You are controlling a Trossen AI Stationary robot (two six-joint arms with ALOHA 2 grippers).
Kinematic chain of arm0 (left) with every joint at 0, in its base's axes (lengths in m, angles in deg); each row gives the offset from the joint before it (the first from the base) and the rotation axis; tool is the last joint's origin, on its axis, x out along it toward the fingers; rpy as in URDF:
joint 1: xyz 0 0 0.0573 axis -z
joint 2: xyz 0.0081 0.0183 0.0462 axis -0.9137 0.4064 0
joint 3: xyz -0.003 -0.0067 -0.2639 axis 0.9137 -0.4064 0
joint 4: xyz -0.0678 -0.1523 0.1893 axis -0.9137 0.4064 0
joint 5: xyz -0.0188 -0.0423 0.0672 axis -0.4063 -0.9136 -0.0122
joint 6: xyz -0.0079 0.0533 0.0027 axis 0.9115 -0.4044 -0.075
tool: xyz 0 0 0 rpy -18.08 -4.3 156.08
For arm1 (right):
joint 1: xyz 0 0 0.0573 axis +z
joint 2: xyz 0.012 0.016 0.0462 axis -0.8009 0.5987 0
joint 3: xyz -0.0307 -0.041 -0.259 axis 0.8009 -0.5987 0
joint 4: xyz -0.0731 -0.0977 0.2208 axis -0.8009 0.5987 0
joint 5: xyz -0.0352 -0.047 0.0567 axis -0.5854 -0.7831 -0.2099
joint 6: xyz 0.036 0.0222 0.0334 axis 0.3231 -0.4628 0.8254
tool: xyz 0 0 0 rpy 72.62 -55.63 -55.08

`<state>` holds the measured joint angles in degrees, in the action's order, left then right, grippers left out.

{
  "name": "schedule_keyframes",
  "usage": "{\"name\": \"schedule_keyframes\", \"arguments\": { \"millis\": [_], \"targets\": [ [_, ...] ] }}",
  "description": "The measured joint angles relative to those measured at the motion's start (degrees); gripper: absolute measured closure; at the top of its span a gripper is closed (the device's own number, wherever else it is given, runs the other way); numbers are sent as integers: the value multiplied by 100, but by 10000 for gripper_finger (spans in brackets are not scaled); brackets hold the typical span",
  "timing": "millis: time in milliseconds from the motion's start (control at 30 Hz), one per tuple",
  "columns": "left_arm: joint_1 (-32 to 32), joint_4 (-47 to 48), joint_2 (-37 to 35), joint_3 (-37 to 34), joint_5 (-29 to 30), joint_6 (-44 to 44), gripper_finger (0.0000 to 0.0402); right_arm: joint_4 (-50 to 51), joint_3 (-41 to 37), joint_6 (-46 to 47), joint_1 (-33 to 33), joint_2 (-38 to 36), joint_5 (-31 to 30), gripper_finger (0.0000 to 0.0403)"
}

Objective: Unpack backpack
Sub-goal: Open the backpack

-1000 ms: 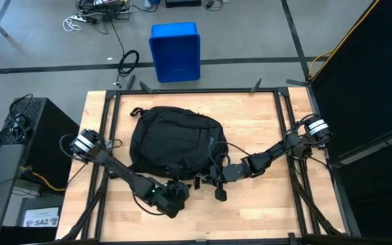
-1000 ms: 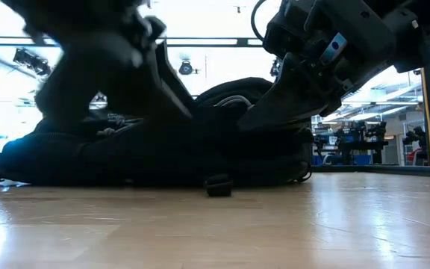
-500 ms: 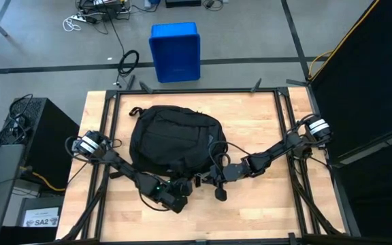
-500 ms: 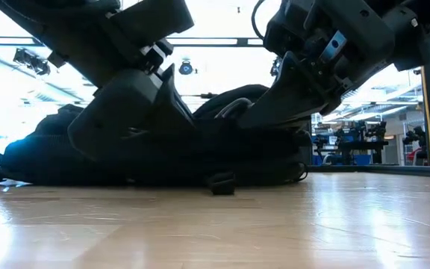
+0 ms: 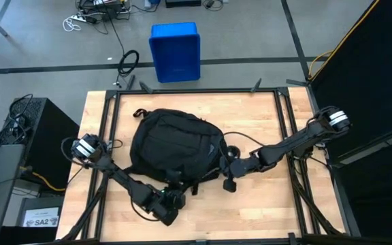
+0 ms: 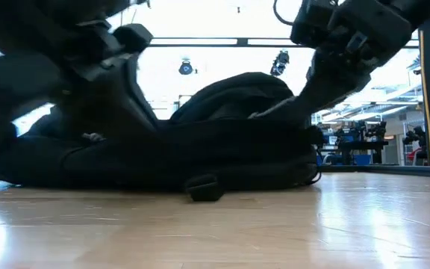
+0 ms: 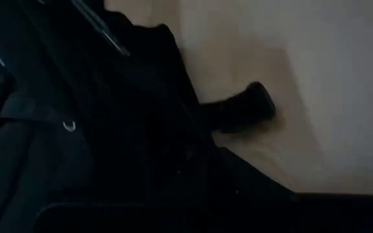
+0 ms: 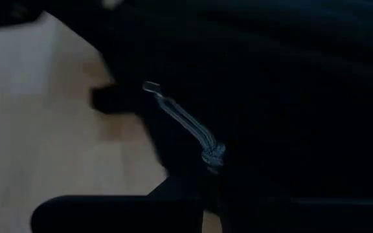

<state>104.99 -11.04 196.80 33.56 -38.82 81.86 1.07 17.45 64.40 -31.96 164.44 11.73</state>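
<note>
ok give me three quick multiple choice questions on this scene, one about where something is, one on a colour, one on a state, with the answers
1. Where does the blue bin stand?
A. on the table beside the backpack
B. on the floor beyond the table's far edge
C. inside the backpack

2. What colour is the backpack?
A. black
B. red
C. white

3. How does the backpack rest?
A. standing upright on its base
B. hanging from a gripper, clear of the table
C. lying flat on the wooden table

Answers:
1 B, the high view shows the bin on the grey floor past the table's frame.
2 A, its fabric is black in the high view and low view.
3 C, the low view shows it spread low along the tabletop, with the left gripper and the right gripper at its near edge.
</note>
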Motion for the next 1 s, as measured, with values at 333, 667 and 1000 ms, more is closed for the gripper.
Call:
{"name": "schedule_keyframes", "arguments": {
  "millis": [333, 667, 1000],
  "targets": [
    [620, 1501, -586, -7, 724, 1155, 401, 2472, 0, 1078, -140, -625, -1304, 402],
    [281, 664, -847, -7, 1904, 1311, 386, 1356, -2, 592, -76, -613, -1038, 402],
    [-1124, -2325, -602, -7, 156, -771, 239, 1081, -2, 431, -63, -610, -799, 403]
  ]
}}
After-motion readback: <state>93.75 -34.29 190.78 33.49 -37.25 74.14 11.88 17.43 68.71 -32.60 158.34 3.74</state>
